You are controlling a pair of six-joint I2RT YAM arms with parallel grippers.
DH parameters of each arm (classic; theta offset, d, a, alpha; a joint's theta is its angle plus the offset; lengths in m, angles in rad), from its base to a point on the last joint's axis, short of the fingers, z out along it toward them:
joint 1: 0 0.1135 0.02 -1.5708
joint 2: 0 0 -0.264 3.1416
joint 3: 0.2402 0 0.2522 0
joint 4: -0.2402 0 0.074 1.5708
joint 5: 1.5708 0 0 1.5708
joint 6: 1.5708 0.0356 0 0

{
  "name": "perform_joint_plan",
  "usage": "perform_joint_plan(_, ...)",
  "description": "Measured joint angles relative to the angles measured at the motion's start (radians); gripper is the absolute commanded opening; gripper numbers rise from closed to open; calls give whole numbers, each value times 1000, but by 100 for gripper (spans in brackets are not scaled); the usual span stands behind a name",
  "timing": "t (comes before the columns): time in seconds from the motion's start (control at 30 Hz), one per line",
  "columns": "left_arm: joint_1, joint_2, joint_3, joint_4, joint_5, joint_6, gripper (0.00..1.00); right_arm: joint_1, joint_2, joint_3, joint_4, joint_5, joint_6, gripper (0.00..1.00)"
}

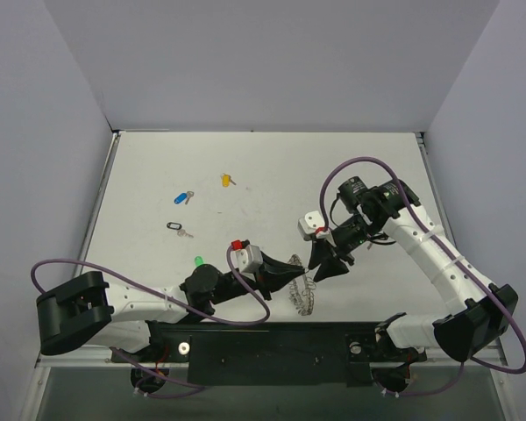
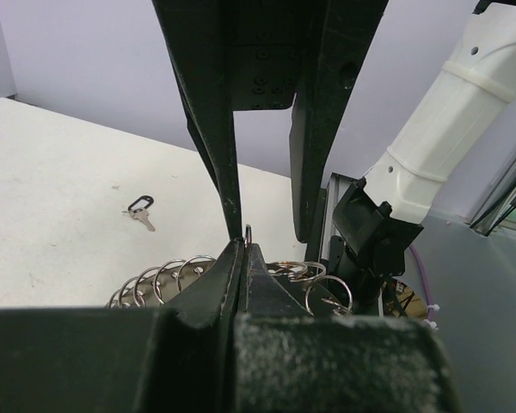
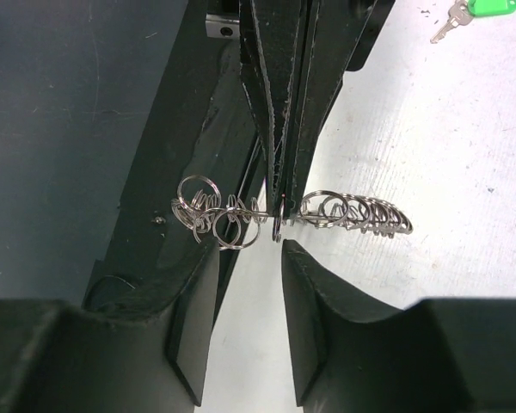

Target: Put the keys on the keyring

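Four keys lie loose on the table (image 1: 359,167) in the top view, one of each colour: a blue key (image 1: 183,197) and a yellow key (image 1: 227,180) farthest from the arms, a black key (image 1: 177,227) nearer, and a green key (image 1: 198,261) close to the left arm. One keyring (image 1: 305,296) is held above the front middle of the table, between the two grippers and well apart from all four keys. From above it shows only as a pale lacy arc, partly covered by the black fingers, and neither tool's grip can be judged there. The wrist cameras show more. The left gripper (image 2: 243,249) is clenched on the keyring: its two fingers meet with a sliver of wire pinched at their tips, and loops fan out to either side. The right gripper (image 3: 249,251) is released, with its fingers spread on either side of the ring, just below the left one's closed tips. The right wrist view shows the ring as a string of many small wire loops, too tangled to count, and it is lifted off the table. That view catches the green key, blade and cap, at the top edge. The left wrist view shows the black key alone, small and far off on the table.
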Motion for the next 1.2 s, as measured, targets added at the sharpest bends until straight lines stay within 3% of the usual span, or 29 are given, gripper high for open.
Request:
perform_joint_plan(0.37, -1, 20, 0, 9, -5, -8, 0, 11, 2, 0, 25, -3, 46, 23)
perform_joint_plan(0.67, -7, 34, 0, 24, -8, -11, 0, 24, 2, 0, 49, -2, 67, 11)
perform_joint_plan(0.8, -8, 35, 0, 26, -10, -17, 0, 24, 2, 0, 58, -1, 76, 12)
perform_joint_plan(0.97, -8, 35, 0, 27, -14, -19, 0, 25, 2, 0, 66, 4, 84, 0)
perform_joint_plan(1.2, -12, 35, 0, 28, -14, -20, 0, 27, 2, 0, 74, 11, 114, 0)
